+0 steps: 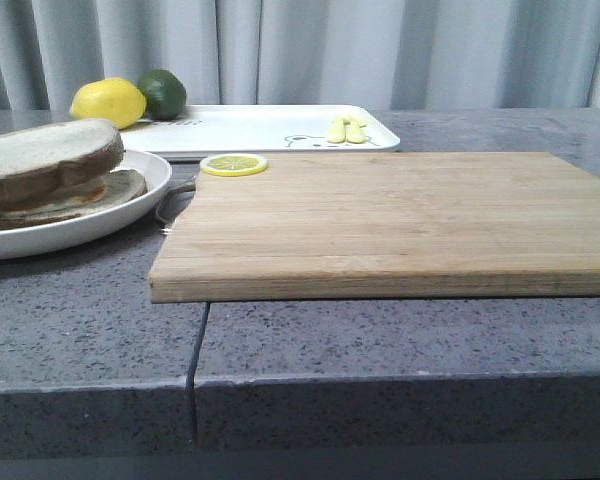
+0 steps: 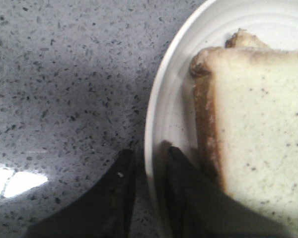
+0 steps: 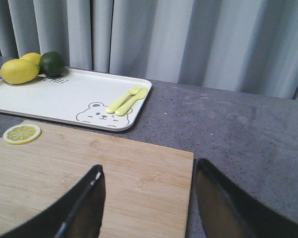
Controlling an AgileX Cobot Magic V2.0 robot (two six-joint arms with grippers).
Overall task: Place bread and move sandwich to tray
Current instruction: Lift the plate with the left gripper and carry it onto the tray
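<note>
The cutting board (image 1: 400,225) lies to the right of the plate, in front of the tray (image 1: 270,128). Lemon (image 1: 108,101), lime (image 1: 162,92) and cutlery (image 1: 346,130) crowd the tray. On the plate's (image 2: 161,124) rim, with the left gripper (image 2: 146,168) closing on it, the sandwich (image 1: 50,175) with bread (image 2: 258,134) may tip or slide. Idle, the right gripper (image 3: 149,198) gapes open.

Front view sitting low at table height, facing the curtain (image 1: 380,50), left wrist view pressing close above the plate (image 2: 164,114), right wrist view looking across the cutting board (image 3: 114,173) beyond its gripper (image 3: 149,203), sharing tray (image 3: 64,94) with front.
</note>
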